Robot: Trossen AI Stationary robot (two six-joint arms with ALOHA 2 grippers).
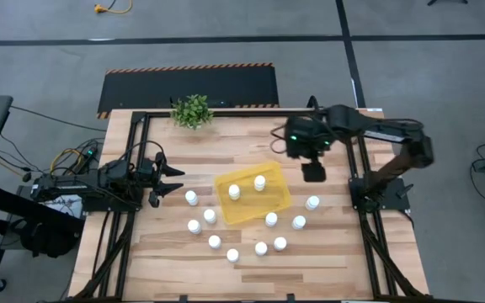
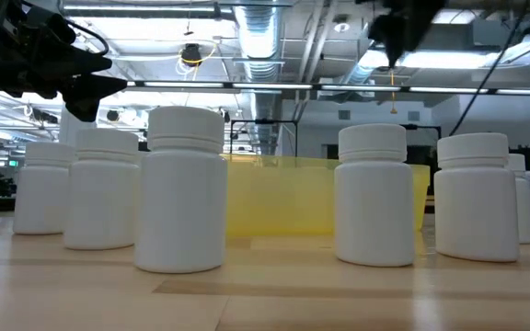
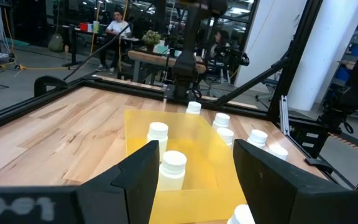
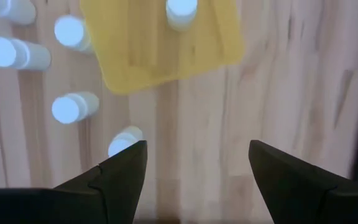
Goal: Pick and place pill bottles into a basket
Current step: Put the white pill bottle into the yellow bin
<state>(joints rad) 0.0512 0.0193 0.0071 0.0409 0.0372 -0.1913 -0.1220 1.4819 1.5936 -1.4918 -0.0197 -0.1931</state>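
Left pincer: raised well above the table's left side, just left of the nearest bottle; its fingers stand apart with nothing between them, pointing toward the basket.
Plant: at the table's far edge, well apart from the rest.
Bottles on the table: ten stand upright on the bare wood, in a loose arc round the basket's left, near and right sides; several are just beside its rim.
Basket: yellow, mid-table, lying askew to the table's edges.
Bottles in the basket: two, upright, side by side.
Table: pale wood inside a black frame.
Right pincer: raised above the table, beyond the basket's far right corner; jaws spread wide, nothing held.
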